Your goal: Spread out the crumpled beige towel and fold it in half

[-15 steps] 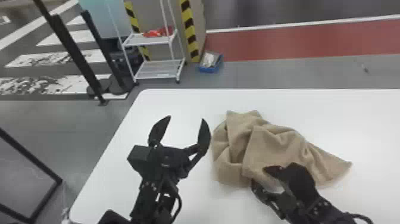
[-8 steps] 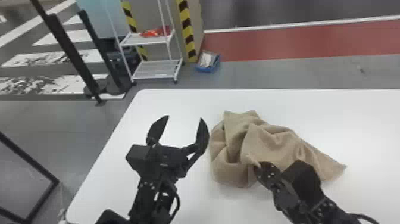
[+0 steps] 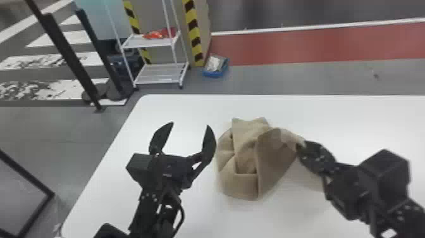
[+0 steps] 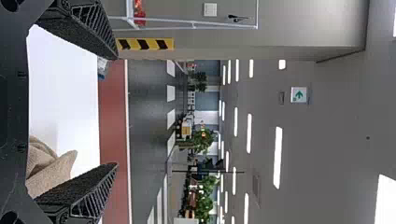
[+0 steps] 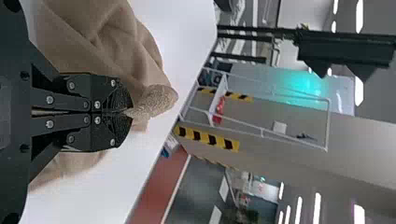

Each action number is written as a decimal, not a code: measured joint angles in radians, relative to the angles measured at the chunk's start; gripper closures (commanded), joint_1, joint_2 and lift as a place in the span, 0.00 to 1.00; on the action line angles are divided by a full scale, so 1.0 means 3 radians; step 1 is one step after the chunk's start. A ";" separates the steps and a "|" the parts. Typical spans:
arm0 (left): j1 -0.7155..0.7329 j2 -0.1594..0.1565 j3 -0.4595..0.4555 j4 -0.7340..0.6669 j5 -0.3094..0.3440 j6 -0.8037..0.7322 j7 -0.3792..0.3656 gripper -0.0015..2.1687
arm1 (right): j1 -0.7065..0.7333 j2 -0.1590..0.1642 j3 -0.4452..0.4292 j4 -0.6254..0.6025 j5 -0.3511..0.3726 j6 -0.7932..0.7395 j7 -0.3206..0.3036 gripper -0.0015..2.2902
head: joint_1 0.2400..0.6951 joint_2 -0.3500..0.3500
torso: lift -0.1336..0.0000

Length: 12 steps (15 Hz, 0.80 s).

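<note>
Now that the right tool (image 5: 127, 112), pinching the towel (image 3: 245, 150), has lifted one edge, unfolding seems begun; left tool (image 3: 190, 124): spread, empty.

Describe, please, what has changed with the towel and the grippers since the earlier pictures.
The right gripper, open at first by the towel's near edge, has closed on part of the towel and moved up and to the robot's right, raising that part off the table. The left gripper is still open, left of the towel.
</note>
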 measured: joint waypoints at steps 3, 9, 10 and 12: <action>0.0012 0.0016 0.0000 -0.0002 0.0000 -0.0008 0.0003 0.04 | -0.0152 -0.0056 -0.0993 -0.0042 -0.0660 0.0069 -0.0126 0.70 | 1.00 0.47 | 0.07; -0.0013 -0.0001 -0.0035 0.0001 -0.0002 0.0009 -0.0021 0.04 | -0.0411 -0.0054 -0.1583 0.0850 -0.0546 0.0449 -0.0470 0.70 | 1.00 0.17 | 0.07; -0.0014 -0.0004 -0.0036 0.0002 -0.0006 0.0023 -0.0022 0.04 | -0.0429 -0.0046 -0.1547 0.0954 -0.0484 0.0500 -0.0542 0.70 | 1.00 0.16 | 0.07; -0.0014 -0.0005 -0.0035 0.0005 -0.0009 0.0056 -0.0026 0.04 | -0.0460 -0.0038 -0.1499 0.1066 -0.0442 0.0649 -0.0691 0.70 | 1.00 0.15 | 0.07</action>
